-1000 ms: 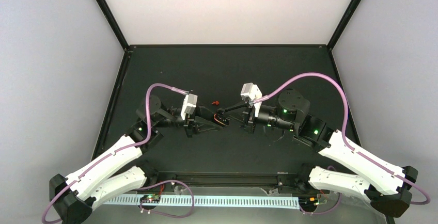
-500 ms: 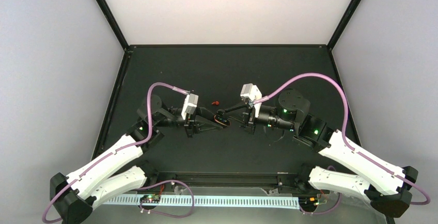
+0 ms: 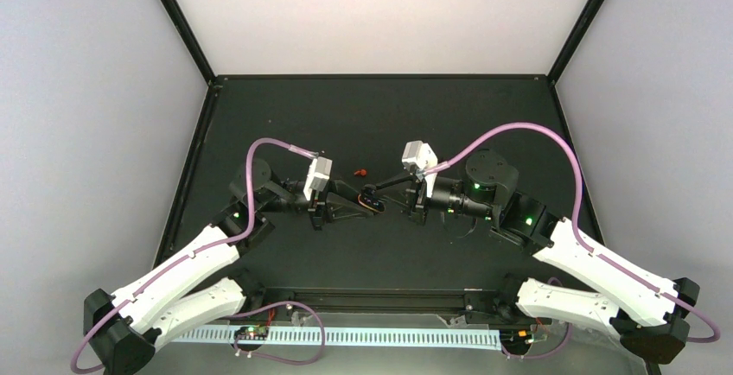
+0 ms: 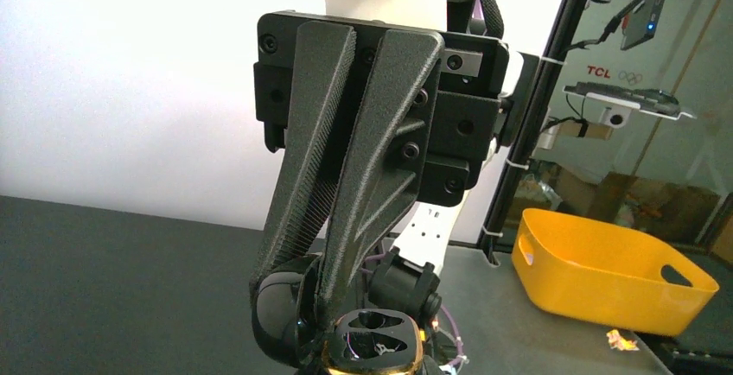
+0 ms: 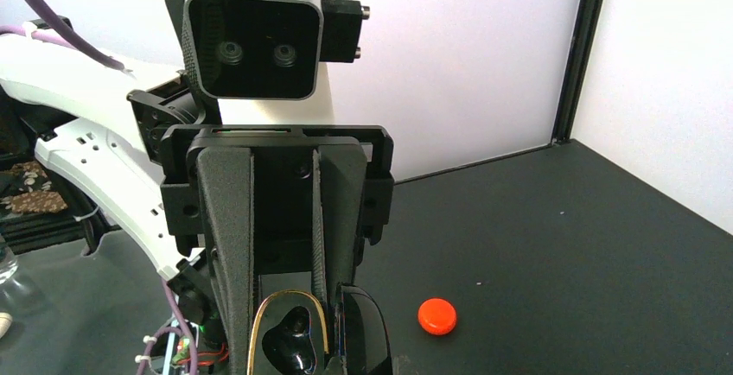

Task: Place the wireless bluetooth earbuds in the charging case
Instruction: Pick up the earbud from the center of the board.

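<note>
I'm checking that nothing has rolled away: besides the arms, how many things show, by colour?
Red: 1, small round piece, likely an earbud
Black with orange rim: 1, open charging case
Yellow: 1, bin in the background
Total: 3

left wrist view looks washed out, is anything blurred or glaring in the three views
left wrist: white wall blown out, left gripper sharp but dark, yellow bin well exposed; right wrist: evenly lit, glare on the glossy charging case; top external: sharp, charging case barely separates from the black table
</note>
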{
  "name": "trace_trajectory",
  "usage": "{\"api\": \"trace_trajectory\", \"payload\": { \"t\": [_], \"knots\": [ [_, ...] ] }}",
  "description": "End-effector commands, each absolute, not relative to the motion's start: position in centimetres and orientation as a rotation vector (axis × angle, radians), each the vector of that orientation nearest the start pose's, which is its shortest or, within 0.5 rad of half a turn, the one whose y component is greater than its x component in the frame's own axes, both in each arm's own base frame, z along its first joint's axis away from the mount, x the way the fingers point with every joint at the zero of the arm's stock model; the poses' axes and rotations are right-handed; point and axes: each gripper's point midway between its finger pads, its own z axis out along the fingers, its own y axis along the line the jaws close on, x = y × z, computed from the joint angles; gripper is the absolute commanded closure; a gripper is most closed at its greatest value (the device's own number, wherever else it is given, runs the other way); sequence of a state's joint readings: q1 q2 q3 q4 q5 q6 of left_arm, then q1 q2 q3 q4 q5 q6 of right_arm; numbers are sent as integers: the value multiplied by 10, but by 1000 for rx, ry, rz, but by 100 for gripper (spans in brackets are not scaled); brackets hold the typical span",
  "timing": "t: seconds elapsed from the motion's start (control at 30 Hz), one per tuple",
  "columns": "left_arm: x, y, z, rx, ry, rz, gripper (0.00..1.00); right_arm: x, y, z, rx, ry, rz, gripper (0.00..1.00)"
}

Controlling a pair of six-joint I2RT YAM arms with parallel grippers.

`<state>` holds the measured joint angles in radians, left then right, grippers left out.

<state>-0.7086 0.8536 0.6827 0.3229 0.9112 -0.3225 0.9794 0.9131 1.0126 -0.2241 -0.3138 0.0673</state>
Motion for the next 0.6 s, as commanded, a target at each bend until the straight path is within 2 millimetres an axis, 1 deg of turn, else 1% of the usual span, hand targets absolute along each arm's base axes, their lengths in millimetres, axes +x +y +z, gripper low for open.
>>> {"api": "trace_trajectory", "payload": {
  "t": [0.0, 0.1, 0.23, 0.33, 0.4, 0.47, 0.57],
  "knots": [
    [115, -283, 364, 1116, 1208, -1454, 83, 143, 302, 384, -985, 1466, 1024, 96],
    [115, -283, 363, 1118, 1207, -1454, 87, 142, 302, 384, -986, 1464, 1027, 97],
    [114, -283, 361, 1126, 1201, -1446, 98, 140, 301, 386, -989, 1453, 1039, 96],
    [111, -282, 361, 1143, 1185, -1444, 98, 138, 300, 391, -978, 1443, 1053, 95],
    [107, -281, 362, 1159, 1164, -1446, 99, 140, 299, 393, -963, 1447, 1051, 90],
    [105, -279, 364, 1162, 1146, -1442, 98, 142, 298, 393, -948, 1456, 1042, 80],
    [102, -276, 367, 1158, 1125, -1430, 98, 145, 297, 393, -932, 1465, 1035, 69]
  ]
}}
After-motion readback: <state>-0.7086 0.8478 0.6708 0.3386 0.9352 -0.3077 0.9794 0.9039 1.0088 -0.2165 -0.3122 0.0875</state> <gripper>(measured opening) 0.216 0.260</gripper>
